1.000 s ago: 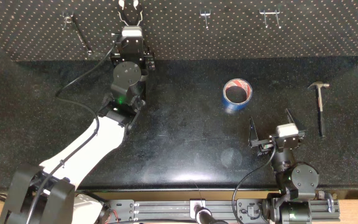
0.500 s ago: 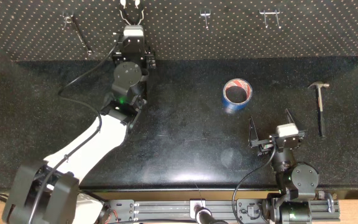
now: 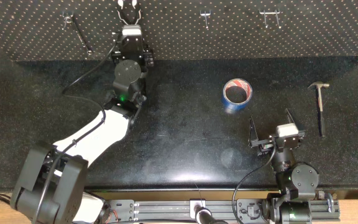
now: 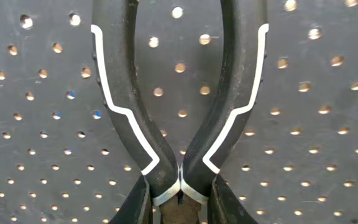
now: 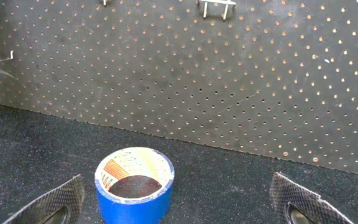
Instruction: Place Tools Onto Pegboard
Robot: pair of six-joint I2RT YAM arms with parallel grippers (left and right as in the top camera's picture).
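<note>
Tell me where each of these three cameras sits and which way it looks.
Top view: fixed overhead, looking down on table, pegboard, left arm, right arm.
Left wrist view: on left arm, facing pegboard; left gripper clamps pliers.
Right wrist view: on right arm, facing pegboard; right gripper open.
Shared: top and right wrist views show the blue tape roll.

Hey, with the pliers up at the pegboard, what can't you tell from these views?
Handle ends of the pliers: cut off by the left wrist view's edge.
Their head: same view, hidden inside the left end effector.
Whether they hang on the pegboard yet: top view, too small, cut by the picture's edge.
</note>
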